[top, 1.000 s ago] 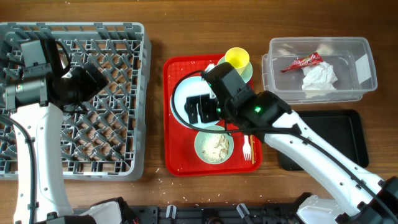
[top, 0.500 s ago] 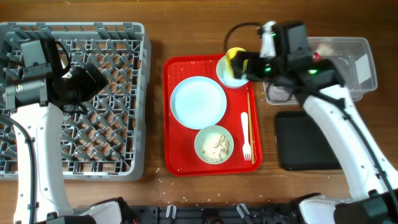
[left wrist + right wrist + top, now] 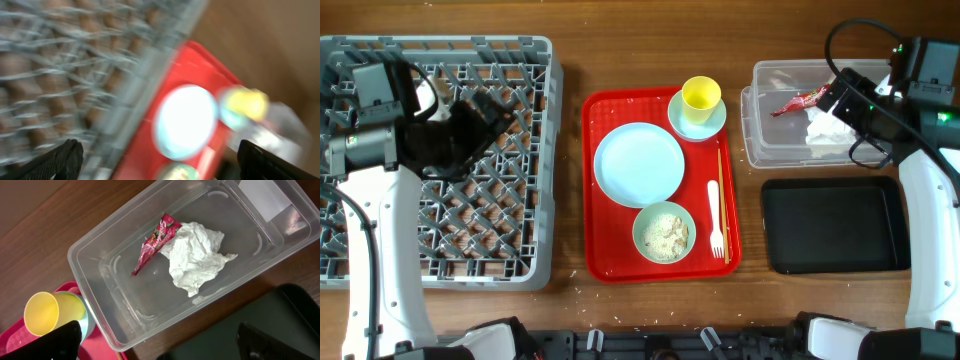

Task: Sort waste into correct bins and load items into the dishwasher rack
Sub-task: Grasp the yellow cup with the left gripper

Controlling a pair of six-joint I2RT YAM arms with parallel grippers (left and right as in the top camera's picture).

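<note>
Brown wood-grain tabletop under soft, even light

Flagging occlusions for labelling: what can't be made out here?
Left wrist: motion blur smears the dishwasher rack, plate and yellow cup; the bowl is cut by the bottom edge.
Overhead: the right arm covers the clear tub's right end and part of the tissue; the left arm hides some rack cells.
Right wrist: edges cut the black tray.
</note>
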